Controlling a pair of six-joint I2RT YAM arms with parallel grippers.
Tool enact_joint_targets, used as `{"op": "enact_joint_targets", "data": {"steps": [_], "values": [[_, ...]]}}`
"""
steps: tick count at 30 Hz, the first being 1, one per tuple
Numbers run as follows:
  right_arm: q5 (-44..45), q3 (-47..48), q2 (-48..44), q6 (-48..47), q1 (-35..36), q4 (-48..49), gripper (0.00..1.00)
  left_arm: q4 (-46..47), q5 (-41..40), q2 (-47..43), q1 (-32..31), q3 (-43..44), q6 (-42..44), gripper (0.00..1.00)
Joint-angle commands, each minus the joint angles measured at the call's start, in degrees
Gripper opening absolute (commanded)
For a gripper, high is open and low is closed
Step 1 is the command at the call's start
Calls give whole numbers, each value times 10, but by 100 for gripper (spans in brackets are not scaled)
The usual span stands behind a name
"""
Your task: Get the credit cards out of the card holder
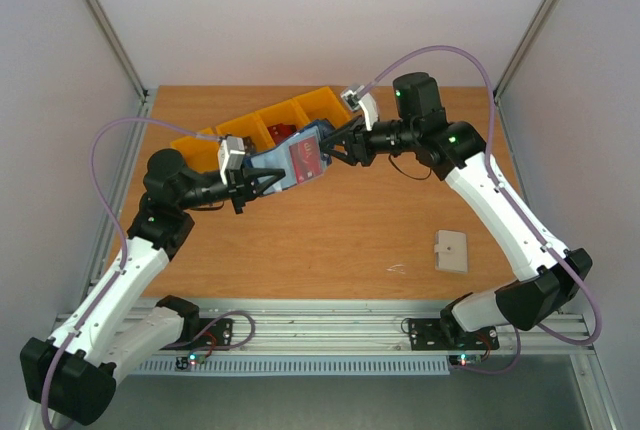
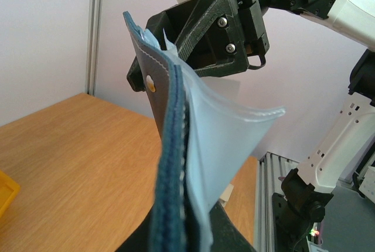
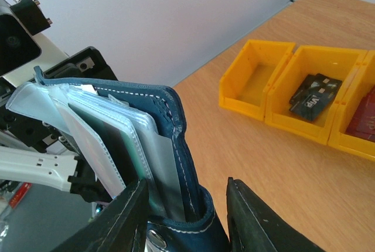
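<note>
The dark navy card holder [image 1: 292, 163] hangs in the air between both grippers, above the table's back middle. A red credit card [image 1: 307, 160] shows on its upturned side. My left gripper [image 1: 243, 186] is shut on its left end; in the left wrist view the card holder [image 2: 170, 164] rises edge-on from that gripper [image 2: 181, 231]. My right gripper [image 1: 338, 146] stands at the other end. In the right wrist view the card holder [image 3: 176, 140] and its clear sleeves, one with a dark card [image 3: 117, 143], sit between the open right gripper [image 3: 187, 208]; the right finger [image 3: 252, 220] is apart from it.
A row of yellow bins [image 1: 300, 107] stands at the back, just behind the card holder. One bin holds dark cards [image 3: 313, 96], another a red card [image 3: 363, 117]. A beige square pad [image 1: 451, 251] lies at the front right of the table.
</note>
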Motion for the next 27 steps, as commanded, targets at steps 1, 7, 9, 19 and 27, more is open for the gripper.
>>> {"op": "enact_joint_targets", "data": {"steps": [1,7,9,19,27], "values": [[40,4,-5,-27,22,-7,41,39,27,-10,-5,3,20,0],[-38,5,0,-33,28,3,49,37,-10,-8,-5,4,3,0],[-71,3,2,-34,30,1,52,36,-29,-6,-5,3,-10,0],[-23,11,21,-3,93,30,47,43,-45,1,-7,-1,-27,0],[128,28,20,27,97,-4,1,10,-157,-9,-8,-14,-40,66]]}}
